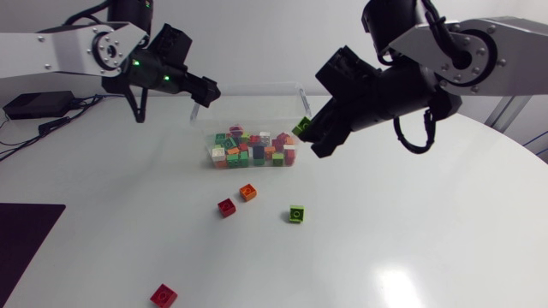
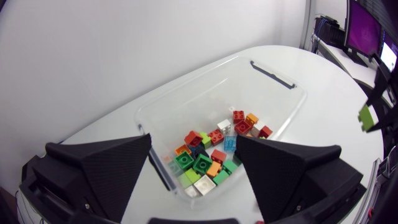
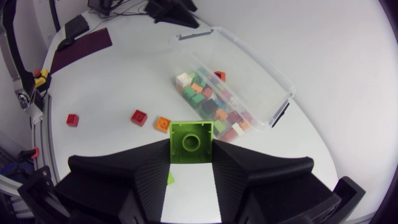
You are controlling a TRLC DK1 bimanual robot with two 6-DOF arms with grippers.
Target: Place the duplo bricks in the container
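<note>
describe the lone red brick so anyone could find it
From the clear container, come toward the camera, past the orange brick. The red brick lies further out to the left; unlike the other red one, it has no neighbours.

A robotics lab: a round, bare white desk [image 1: 428,239] with a left arm [image 1: 77,47] and right arm [image 1: 462,51] of silver-grey links reaching over it, a clear container [image 1: 301,96] of coloured bricks [image 1: 253,150], and loose cables [image 1: 17,141] beside what may be an electronics box [image 1: 34,104].
</note>
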